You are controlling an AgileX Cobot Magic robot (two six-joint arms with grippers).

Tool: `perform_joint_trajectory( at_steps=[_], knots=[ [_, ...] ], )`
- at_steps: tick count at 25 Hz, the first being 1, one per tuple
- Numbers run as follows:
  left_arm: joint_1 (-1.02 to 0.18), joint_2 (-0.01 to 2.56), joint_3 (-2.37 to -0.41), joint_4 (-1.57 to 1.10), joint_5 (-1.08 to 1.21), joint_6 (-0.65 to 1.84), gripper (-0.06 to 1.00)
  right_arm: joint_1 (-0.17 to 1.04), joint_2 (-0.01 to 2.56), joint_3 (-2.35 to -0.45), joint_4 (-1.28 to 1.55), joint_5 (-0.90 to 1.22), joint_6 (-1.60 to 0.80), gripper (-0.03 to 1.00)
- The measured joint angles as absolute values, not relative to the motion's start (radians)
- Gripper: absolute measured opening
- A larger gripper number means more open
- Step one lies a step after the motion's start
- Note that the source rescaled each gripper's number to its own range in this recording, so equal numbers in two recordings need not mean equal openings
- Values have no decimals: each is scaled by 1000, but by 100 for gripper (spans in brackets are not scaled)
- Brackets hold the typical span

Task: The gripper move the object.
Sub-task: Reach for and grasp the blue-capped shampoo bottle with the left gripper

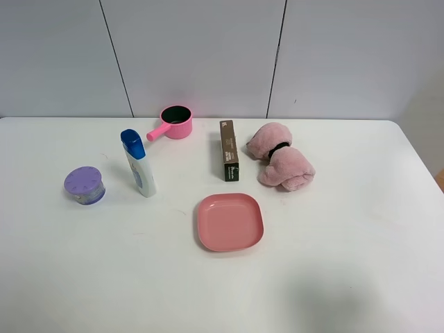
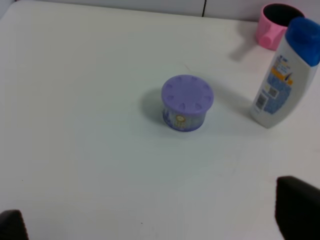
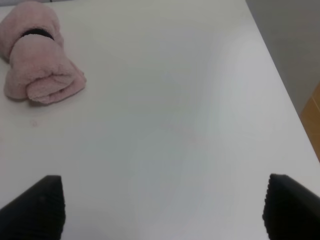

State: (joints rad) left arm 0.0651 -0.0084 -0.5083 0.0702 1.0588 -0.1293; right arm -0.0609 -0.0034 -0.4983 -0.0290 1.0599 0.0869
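left end effector (image 2: 154, 219): we read it as spread wide. Only the two black fingertips (image 2: 296, 207) show, at opposite edges of its wrist view, with nothing between them but bare worktop (image 2: 75, 125). It touches nothing.

right end effector (image 3: 164, 206): same story, spread wide and empty, over bare worktop.

white shampoo bottle (image 2: 281, 75): it stands on its base with the blue cap up, and the blue-and-yellow label faces the left end effector. We place it ahead of the left end effector and off toward the robot's right, well apart from it.

purple-lidded jar (image 2: 187, 102): ahead of the left end effector, roughly on its centreline. It sits near the bottle on the robot's-left side, and we see a clear gap between them.

pink saucepan (image 2: 274, 22): beyond the bottle as seen from the left end effector, partly hidden by the bottle's cap. Its handle points toward the robot's left.

pink plush roll (image 3: 37, 65): it has a black band. It lies ahead of the right end effector, off toward the robot's left and well apart. We can't tell exactly what it is.

Between the two end effectors' areas, the brown box (image 1: 229, 150) lies flat just beside the plush roll. The pink plate (image 1: 230, 221) sits nearer the robot than the box, apart from it.
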Motion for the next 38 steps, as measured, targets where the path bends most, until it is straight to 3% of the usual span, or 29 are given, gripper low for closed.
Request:
perform_joint_trajectory(
  at_steps=[29, 38],
  knots=[
    [65, -8, -508, 70, 1059, -124, 100, -61, -3, -498, -29, 1060, 87, 100],
    [65, 221, -512, -291, 1022, 173, 100, -61, -3, -498, -29, 1060, 87, 100]
  ],
)
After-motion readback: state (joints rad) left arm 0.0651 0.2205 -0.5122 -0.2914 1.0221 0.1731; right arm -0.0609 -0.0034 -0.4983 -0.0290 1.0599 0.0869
